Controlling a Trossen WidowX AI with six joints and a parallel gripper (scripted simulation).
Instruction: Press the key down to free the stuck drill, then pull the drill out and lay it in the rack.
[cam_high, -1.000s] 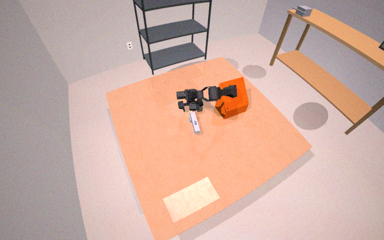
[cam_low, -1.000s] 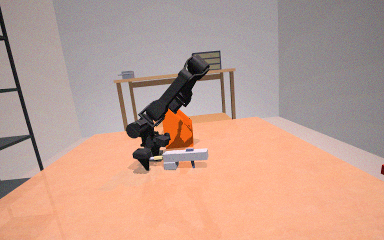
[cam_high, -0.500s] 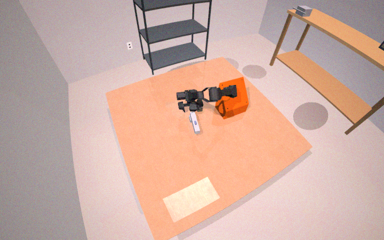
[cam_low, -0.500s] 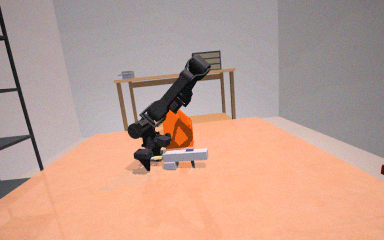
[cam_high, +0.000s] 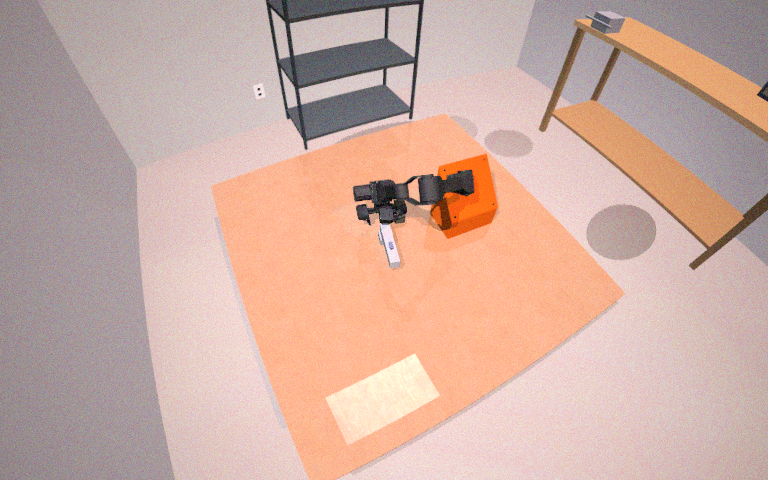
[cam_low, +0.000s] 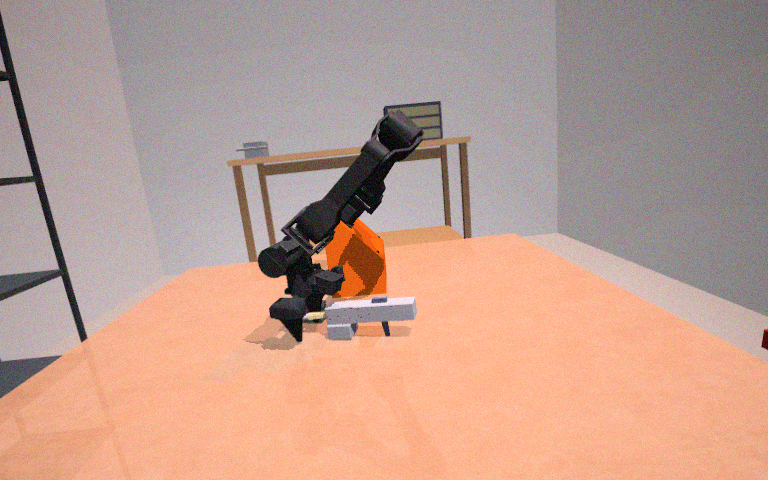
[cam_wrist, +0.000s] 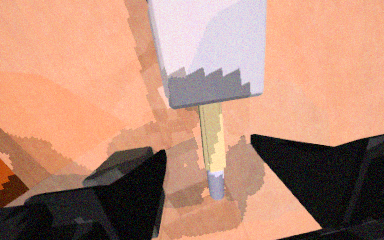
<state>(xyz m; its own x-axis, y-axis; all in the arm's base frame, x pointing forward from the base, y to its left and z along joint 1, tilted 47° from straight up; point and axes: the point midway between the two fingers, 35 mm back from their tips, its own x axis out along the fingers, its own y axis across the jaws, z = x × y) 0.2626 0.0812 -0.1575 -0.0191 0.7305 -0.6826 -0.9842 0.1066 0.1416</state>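
Note:
A pale lilac block (cam_high: 394, 258) (cam_low: 362, 311) (cam_wrist: 210, 45) stands on the table (cam_high: 498, 316). A small blue piece (cam_high: 390, 245) (cam_low: 379, 300), seemingly the key, sits on its top. The yellow drill (cam_low: 316, 315) (cam_wrist: 215, 135) sticks out of the block's end toward my gripper and has a grey tip. My gripper (cam_high: 385, 222) (cam_low: 310, 323) (cam_wrist: 208, 146) is open, with one finger on each side of the drill and a gap on both sides. Something dark grey is partly hidden behind the left finger in the wrist view; what it is I cannot tell.
An orange box (cam_high: 481, 195) (cam_low: 336, 254) stands beside the arm. A pale rectangle (cam_high: 382, 399) lies near the table's front edge. A dark shelf unit (cam_high: 348, 59) and a wooden workbench (cam_high: 651, 48) (cam_low: 317, 155) stand beyond the table.

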